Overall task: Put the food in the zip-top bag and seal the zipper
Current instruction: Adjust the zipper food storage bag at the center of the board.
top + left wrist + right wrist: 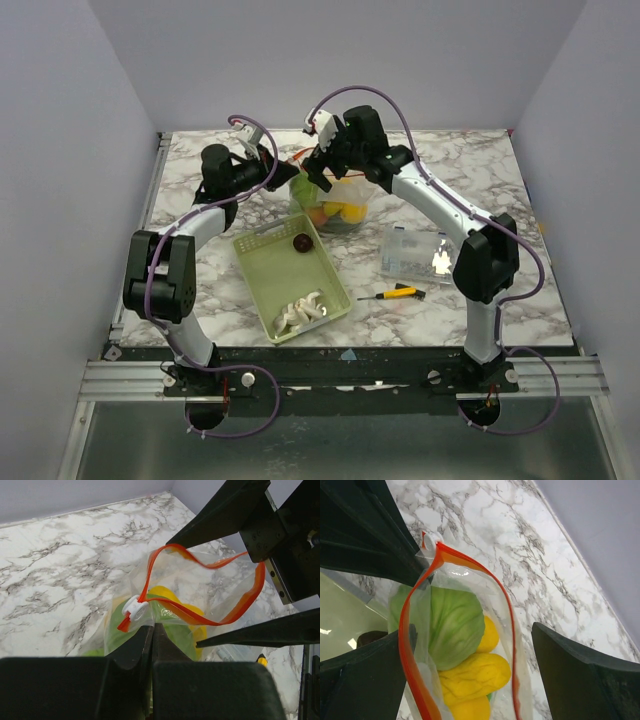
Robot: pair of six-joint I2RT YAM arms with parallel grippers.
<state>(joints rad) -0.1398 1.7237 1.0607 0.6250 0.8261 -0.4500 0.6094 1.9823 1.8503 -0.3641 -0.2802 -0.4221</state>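
Left arm (205,218): white curved links, black blocky joints | right arm (432,195): identical | purple cables (250,122) looped alongside each | white connector blocks (318,122) at wrists | black wedge-shaped fingers (580,675)

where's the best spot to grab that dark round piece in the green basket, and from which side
Grip the dark round piece across its middle, coming straight down from above. It lies alone on the floor of the basket but near the far corner, so the walls would likely block a sideways approach; its rounded body suits fingers on opposite sides.
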